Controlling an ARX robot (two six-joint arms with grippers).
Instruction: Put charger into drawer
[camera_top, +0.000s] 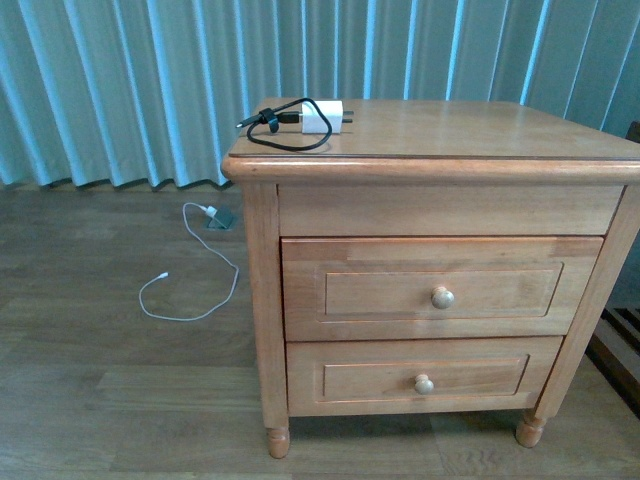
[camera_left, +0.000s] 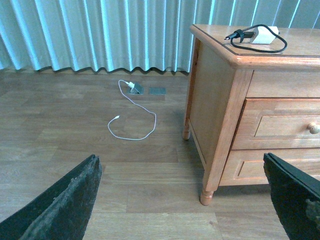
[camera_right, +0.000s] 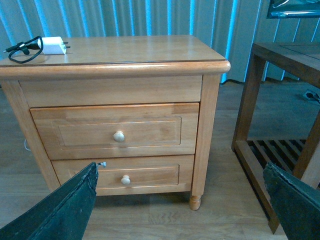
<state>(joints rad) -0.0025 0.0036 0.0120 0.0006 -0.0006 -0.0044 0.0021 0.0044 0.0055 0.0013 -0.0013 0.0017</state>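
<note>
Three views toward the drawer (camera_top: 380, 292)

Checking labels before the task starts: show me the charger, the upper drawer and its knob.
charger (camera_top: 322, 117), front view, on its white body.
upper drawer (camera_top: 370, 292), front view, on the recessed front panel.
knob (camera_top: 442, 297), front view, on its round face.

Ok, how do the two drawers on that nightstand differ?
The upper drawer is taller than the lower drawer. The upper panel is taller than the lower panel, which is a thin strip. Both drawers are shut, and they are made of the same wood.
</note>
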